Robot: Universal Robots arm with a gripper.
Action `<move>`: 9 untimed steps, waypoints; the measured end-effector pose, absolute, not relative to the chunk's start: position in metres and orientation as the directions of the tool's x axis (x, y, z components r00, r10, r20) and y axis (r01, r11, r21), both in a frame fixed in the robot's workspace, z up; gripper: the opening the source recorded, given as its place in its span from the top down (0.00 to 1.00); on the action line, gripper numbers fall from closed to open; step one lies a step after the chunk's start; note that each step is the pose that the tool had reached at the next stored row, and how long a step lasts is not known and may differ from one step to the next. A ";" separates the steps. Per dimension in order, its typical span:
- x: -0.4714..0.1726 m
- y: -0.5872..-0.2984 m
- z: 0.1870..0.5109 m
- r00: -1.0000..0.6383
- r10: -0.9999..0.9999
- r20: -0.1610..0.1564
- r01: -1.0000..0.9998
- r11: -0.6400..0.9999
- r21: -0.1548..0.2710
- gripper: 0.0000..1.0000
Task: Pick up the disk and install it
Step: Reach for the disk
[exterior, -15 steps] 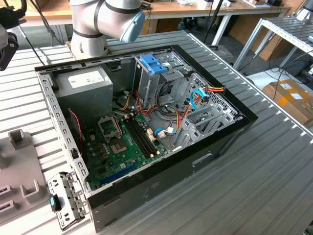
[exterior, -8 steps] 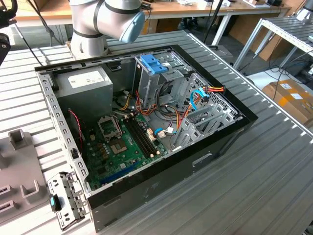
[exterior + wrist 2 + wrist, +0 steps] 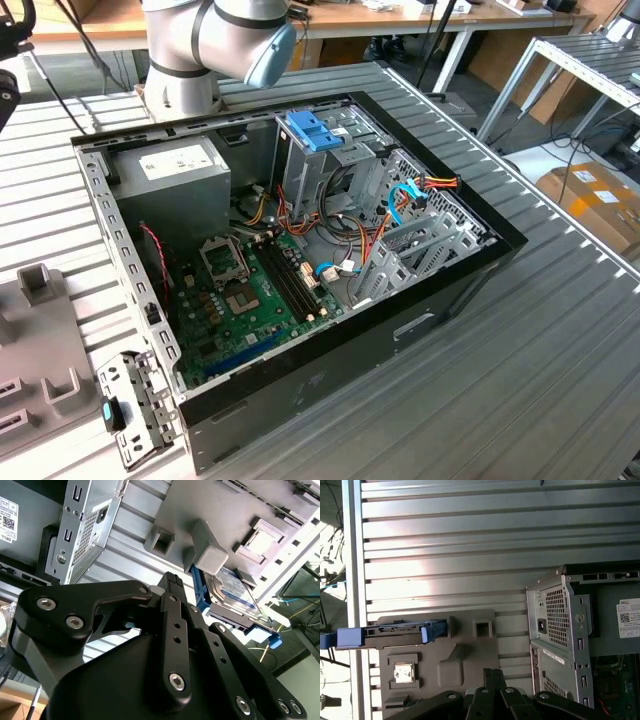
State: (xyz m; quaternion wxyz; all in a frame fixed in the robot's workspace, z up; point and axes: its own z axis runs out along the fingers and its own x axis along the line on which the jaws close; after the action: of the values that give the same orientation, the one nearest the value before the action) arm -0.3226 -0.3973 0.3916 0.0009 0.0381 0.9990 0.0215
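Standing on edge, the disk [image 3: 390, 632] lies along the table ribs [image 3: 470, 540]; fingers [image 3: 492, 676] together, empty.

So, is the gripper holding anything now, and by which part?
Nothing appears to be held. The disk stands on its edge in the grey holder, apart from the gripper.

Silver-grey arm [image 3: 190, 45], light-blue joint cap [image 3: 268, 55]; black tool [image 3: 172, 587], silver screws [image 3: 176, 681].
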 end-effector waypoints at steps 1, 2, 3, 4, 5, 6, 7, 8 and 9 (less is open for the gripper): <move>-0.323 -0.397 0.391 -0.997 0.076 0.009 0.076 0.996 0.042 0.89; -0.323 -0.397 0.391 -0.997 0.076 0.009 0.077 0.996 0.042 0.89; -0.323 -0.397 0.391 -0.997 0.076 0.009 0.077 0.996 0.042 0.89; -0.323 -0.397 0.391 -0.997 0.076 0.009 0.076 0.996 0.042 0.89; -0.323 -0.397 0.391 -0.997 0.076 0.009 0.077 0.996 0.042 0.89; -0.323 -0.397 0.391 -0.997 0.076 0.009 0.076 0.996 0.042 0.89; -0.323 -0.397 0.391 -0.997 0.075 0.010 0.075 0.996 0.044 0.89; -0.323 -0.397 0.391 -0.997 0.074 0.010 0.074 0.996 0.047 0.89; -0.323 -0.397 0.391 -0.997 0.071 0.010 0.072 0.996 0.048 0.89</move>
State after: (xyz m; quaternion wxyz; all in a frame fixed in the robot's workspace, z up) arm -0.3228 -0.3973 0.3912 -0.0040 0.0358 0.9991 0.0244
